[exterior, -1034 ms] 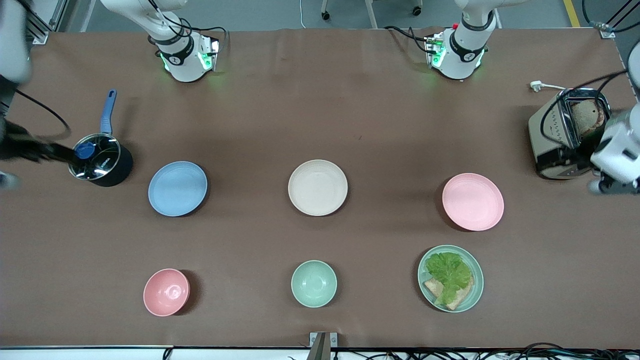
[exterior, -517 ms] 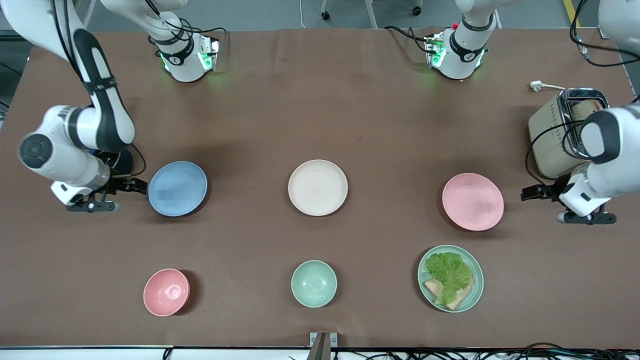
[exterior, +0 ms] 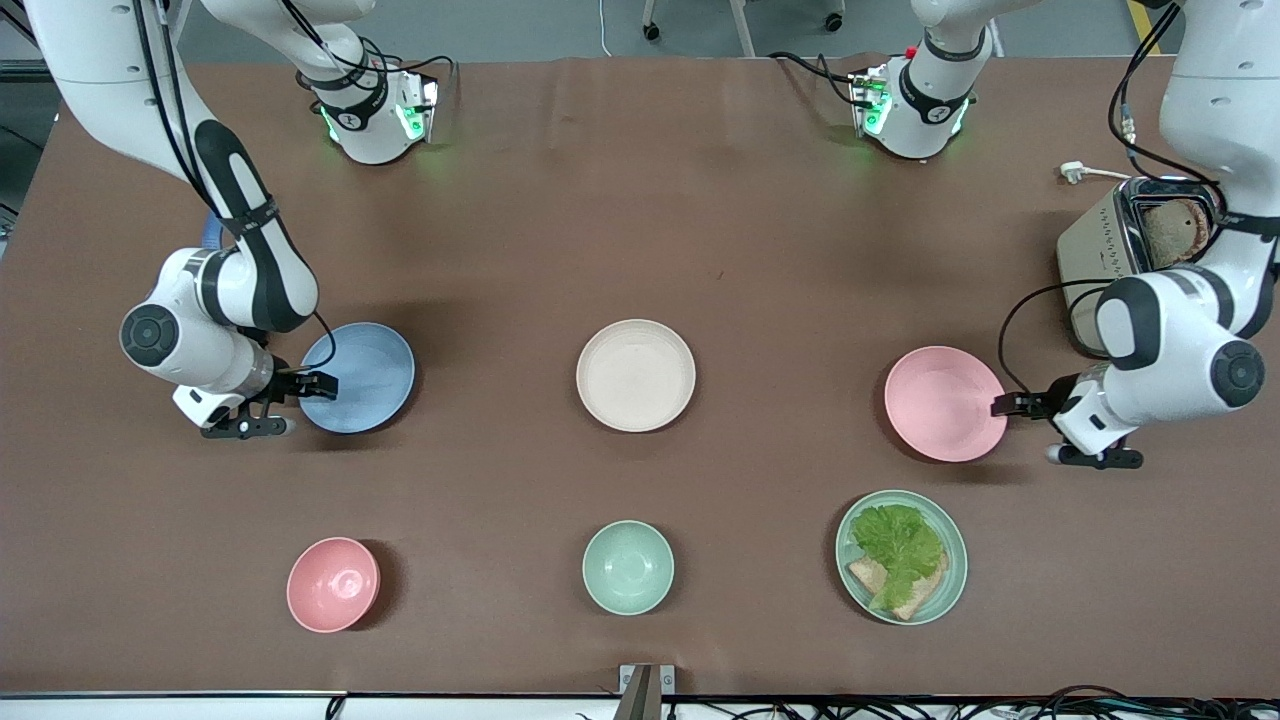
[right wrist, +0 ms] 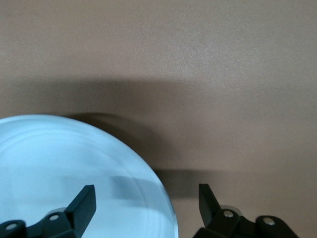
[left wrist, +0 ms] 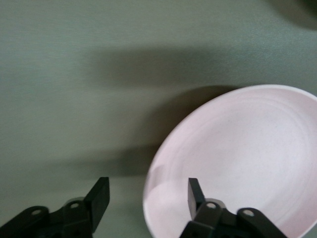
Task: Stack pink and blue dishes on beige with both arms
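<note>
The beige plate [exterior: 636, 375] lies mid-table. A pale blue plate [exterior: 357, 377] lies toward the right arm's end, and a pale pink plate [exterior: 945, 403] toward the left arm's end. My right gripper [exterior: 318, 385] is low at the blue plate's outer edge. In the right wrist view that gripper [right wrist: 147, 201] is open, with the blue plate's [right wrist: 74, 168] rim between its fingers. My left gripper [exterior: 1003, 405] is at the pink plate's outer edge. Seen from the left wrist, it [left wrist: 148, 198] is open and straddles the rim of the pink plate [left wrist: 237, 153].
A pink bowl [exterior: 333, 584], a mint-green bowl [exterior: 628, 567] and a mint-green plate with lettuce [exterior: 901, 556] lie in a row nearer the front camera. A toaster [exterior: 1125, 250] stands at the left arm's end, close to that arm.
Both arms have swung in from the table's ends. Each gripper has come down to the outer rim of its plate. The plates have not moved.
</note>
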You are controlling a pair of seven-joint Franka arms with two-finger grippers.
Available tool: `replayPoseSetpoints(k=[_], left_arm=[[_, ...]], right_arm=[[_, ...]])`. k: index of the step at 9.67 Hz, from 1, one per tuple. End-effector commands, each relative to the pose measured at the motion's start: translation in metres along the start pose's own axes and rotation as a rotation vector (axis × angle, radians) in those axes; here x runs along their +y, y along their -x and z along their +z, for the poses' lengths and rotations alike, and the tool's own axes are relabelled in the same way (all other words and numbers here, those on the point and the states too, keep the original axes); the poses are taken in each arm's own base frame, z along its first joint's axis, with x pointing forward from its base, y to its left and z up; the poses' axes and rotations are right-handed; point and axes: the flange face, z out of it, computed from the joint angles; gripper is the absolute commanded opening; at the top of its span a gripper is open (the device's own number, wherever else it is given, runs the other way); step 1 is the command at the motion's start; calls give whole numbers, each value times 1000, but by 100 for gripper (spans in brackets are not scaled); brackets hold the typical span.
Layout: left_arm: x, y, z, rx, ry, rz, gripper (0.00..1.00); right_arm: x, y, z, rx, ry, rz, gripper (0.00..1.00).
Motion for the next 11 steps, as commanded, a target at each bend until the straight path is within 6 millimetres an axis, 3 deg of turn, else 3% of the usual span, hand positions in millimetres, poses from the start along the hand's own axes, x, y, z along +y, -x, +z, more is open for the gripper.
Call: replayPoseSetpoints(k=[1, 3, 4, 5, 7, 9, 11], left_arm=[[-3, 0, 31, -15, 29, 0, 38], [-1, 0, 30, -14, 29, 5, 7], [1, -1, 25, -10, 28, 8, 1], [3, -3, 11, 5, 20, 14, 0], [36, -3, -21, -7, 36, 58, 0], [92, -1, -53, -6, 87, 72, 0], [175, 4, -72, -16, 131, 12, 0]], right_arm=[[18, 1, 2, 13, -22, -23, 87], [23, 1, 2, 15, -22, -23, 85], [22, 0, 3, 17, -31, -13, 75], [18, 1, 7, 13, -52, 6, 63], [14, 0, 7, 13, -58, 3, 45], [18, -2, 5, 15, -60, -1, 1], [25, -8, -8, -17, -78, -11, 0]])
